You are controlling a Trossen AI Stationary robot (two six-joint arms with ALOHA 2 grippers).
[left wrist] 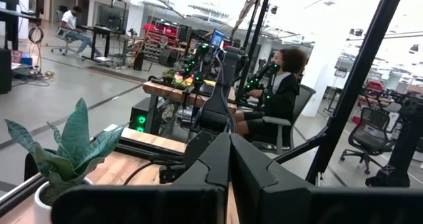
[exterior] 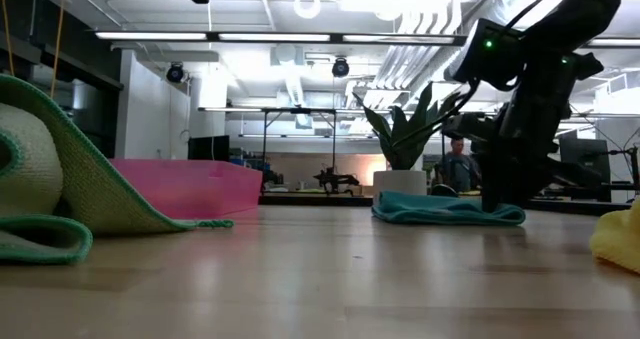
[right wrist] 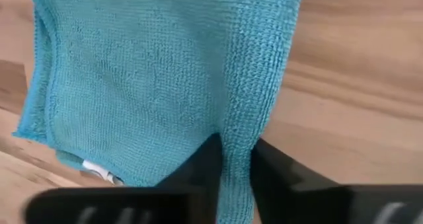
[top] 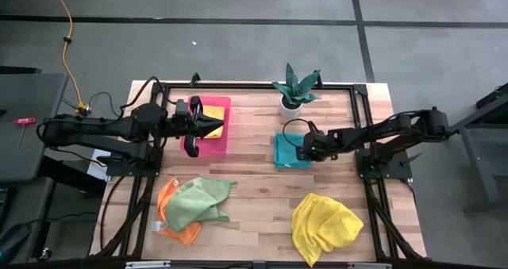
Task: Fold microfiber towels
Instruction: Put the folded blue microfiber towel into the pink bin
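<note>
Your right tool [right wrist: 232, 159] is pinched on the teal towel's [right wrist: 152, 72] near edge, the rest lying flat on the desk [right wrist: 350, 59] ahead of it. It's soft, light and floppy, so take a corner or hem or it'll bunch. Left tool [top: 208, 128] is closed over the tray [top: 208, 146].

The orange towel [top: 176, 221] is being largely covered by the light green towel [top: 197, 202]. The yellow towel [exterior: 622, 241] is being cut off by the low view's edge.
</note>
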